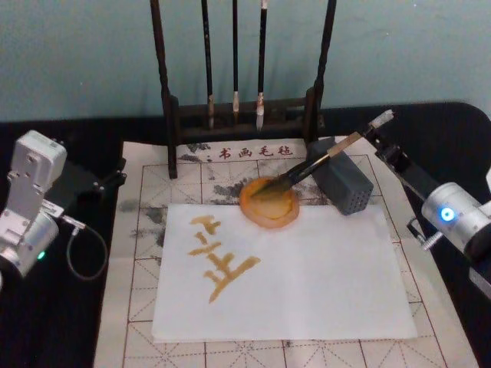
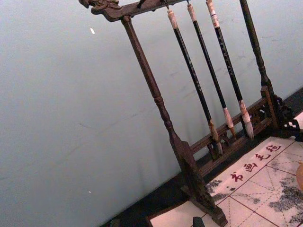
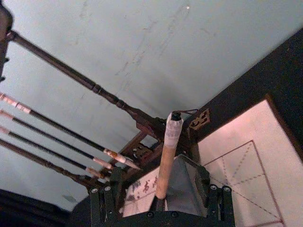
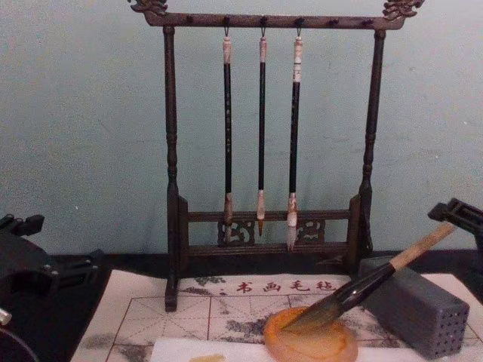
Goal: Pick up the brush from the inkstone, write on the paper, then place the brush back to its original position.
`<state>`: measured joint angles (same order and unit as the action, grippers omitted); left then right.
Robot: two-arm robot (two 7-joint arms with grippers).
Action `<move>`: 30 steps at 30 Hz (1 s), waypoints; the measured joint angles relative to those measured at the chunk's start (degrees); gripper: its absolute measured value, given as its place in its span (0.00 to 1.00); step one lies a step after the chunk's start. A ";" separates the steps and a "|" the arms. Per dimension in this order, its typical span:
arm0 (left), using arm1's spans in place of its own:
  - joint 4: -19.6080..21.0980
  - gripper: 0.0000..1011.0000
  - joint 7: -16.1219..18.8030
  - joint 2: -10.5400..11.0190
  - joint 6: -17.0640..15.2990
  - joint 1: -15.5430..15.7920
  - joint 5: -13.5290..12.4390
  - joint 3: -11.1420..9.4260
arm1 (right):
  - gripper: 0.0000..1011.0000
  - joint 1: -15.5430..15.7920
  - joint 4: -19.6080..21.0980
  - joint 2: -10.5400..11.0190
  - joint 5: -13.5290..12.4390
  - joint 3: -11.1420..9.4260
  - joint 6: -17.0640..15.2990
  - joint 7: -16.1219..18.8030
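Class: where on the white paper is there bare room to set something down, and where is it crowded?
Free: the paper right of the yellow writing, to its right and near edges. Crowded: the far edge, where the dish, brush and grey block cluster.

A black table (image 1: 77,322) carries a pale felt mat (image 1: 138,307) printed with a red grid. On the mat lie a white paper (image 1: 322,284) with ochre strokes, an amber inkstone (image 1: 268,207) touching the paper's far edge, a grey block (image 1: 345,184) just right of the inkstone, and a dark wooden brush rack (image 1: 238,123) at the mat's far edge.
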<state>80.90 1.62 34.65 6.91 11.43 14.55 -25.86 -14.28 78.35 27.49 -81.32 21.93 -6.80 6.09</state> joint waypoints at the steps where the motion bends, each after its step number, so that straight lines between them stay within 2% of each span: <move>1: 0.00 0.99 0.00 0.00 0.00 0.00 0.00 0.00 | 0.99 0.39 0.58 0.42 0.49 0.15 0.41 0.10; 4: 0.00 0.99 0.00 0.00 0.00 0.00 0.00 0.00 | 0.99 1.49 1.98 1.49 2.10 0.58 1.49 0.29; 6: 0.00 0.99 0.00 0.00 0.00 0.00 0.00 0.00 | 0.99 2.96 4.01 2.81 5.77 1.43 3.35 0.53; 9: 0.00 0.99 0.00 0.00 0.00 0.00 0.00 0.00 | 0.99 3.93 5.32 3.66 9.65 2.16 5.41 0.82; 10: 0.00 0.99 0.00 0.00 0.00 0.00 0.00 0.00 | 0.99 4.51 6.04 4.15 12.16 2.70 6.69 0.78; 13: 0.00 0.99 0.00 0.00 0.00 0.00 0.00 0.00 | 0.99 5.17 6.90 4.67 15.62 3.42 8.41 0.50; 16: 0.00 0.99 0.00 0.00 0.00 0.00 0.00 0.00 | 0.99 5.96 7.82 5.33 21.50 4.64 11.51 0.35; 19: 0.00 0.99 0.00 0.00 0.00 0.00 0.00 0.00 | 0.99 6.26 8.12 5.75 24.88 5.48 12.99 0.38; 20: 0.00 0.99 0.00 0.00 0.00 0.00 0.00 0.00 | 0.99 6.38 8.27 6.01 27.02 6.02 13.71 0.35; 22: 0.00 0.99 0.00 0.00 0.00 0.00 0.00 0.00 | 0.99 6.45 8.38 6.28 29.10 6.55 14.23 0.20; 25: 0.00 0.99 0.00 0.00 0.00 0.00 0.00 0.00 | 0.99 6.48 8.46 6.89 33.80 7.77 15.15 -0.38; 30: 0.00 0.99 0.00 0.00 0.00 0.00 0.00 0.00 | 0.99 6.38 8.46 7.47 39.09 8.95 15.97 -1.16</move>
<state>80.90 1.62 34.65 6.91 11.43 14.55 -25.86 -7.90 86.81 34.97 -42.22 30.87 9.17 4.93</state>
